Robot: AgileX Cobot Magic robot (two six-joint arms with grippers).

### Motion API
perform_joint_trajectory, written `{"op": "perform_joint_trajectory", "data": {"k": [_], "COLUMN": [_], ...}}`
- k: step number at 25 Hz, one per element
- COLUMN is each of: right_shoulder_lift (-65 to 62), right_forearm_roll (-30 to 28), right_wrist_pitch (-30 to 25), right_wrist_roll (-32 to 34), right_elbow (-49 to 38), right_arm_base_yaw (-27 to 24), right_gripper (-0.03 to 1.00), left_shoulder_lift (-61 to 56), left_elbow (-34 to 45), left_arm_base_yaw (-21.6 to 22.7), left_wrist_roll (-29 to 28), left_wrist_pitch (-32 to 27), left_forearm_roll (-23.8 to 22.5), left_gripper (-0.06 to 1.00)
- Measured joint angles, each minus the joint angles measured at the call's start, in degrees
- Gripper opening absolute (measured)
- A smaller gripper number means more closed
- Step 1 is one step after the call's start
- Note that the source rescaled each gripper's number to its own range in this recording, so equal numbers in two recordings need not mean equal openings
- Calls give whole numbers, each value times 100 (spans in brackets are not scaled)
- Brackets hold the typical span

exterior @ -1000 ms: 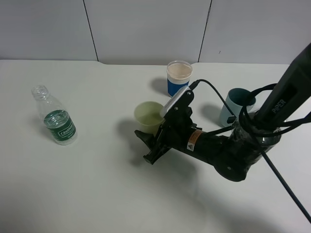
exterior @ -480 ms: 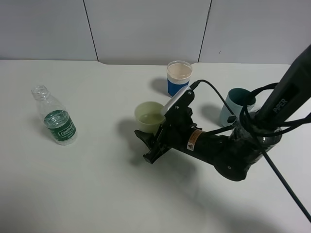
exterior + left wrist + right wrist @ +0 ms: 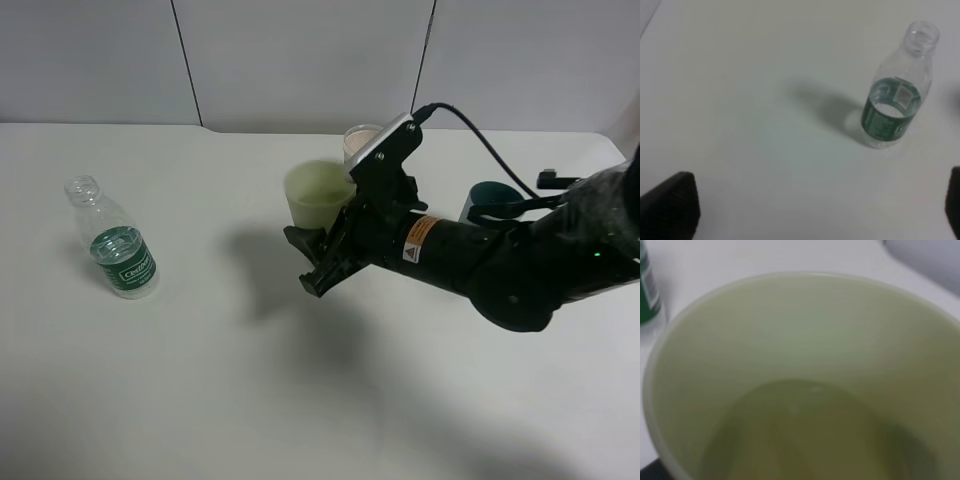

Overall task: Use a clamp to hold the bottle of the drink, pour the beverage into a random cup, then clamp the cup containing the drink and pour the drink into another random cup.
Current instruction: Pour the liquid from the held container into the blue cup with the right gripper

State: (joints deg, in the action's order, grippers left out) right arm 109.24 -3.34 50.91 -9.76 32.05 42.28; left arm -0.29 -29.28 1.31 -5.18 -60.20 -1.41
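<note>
The right gripper (image 3: 315, 255) squeezes the pale green cup (image 3: 318, 195) and holds it up above the worktop (image 3: 200, 380), in the middle. The cup has drink in it. The bottle (image 3: 112, 240) stands well apart on the left. The blue-band cup (image 3: 355, 138) peeks out just behind the arm. The left gripper (image 3: 820, 210) is spread wide with nothing in it.

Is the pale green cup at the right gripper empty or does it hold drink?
Holds drink: the right wrist view looks into the pale green cup and shows liquid pooled low inside.
</note>
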Motion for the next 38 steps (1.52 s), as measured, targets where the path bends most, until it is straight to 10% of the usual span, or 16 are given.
{"op": "perform_joint_trajectory", "data": {"k": [15,26,38], "right_shoulder_lift": [-2046,-2807,-2870], "right_forearm_roll": [926,708,-3562], "right_wrist_pitch": [-1736,-2427,-4924], "right_wrist_roll": [-773,-183,3377], "right_elbow": [-10,-10,1529], "right_arm_base_yaw": [-35,-1011,-1987], "right_gripper": [0,0,0], "left_shoulder_lift": [0,0,0], "left_elbow": [0,0,0], "left_arm_base_yaw": [0,0,0], "left_wrist_roll": [0,0,0], "left_wrist_pitch": [0,0,0], "left_forearm_roll": [0,0,0], "left_gripper": [100,100,100]}}
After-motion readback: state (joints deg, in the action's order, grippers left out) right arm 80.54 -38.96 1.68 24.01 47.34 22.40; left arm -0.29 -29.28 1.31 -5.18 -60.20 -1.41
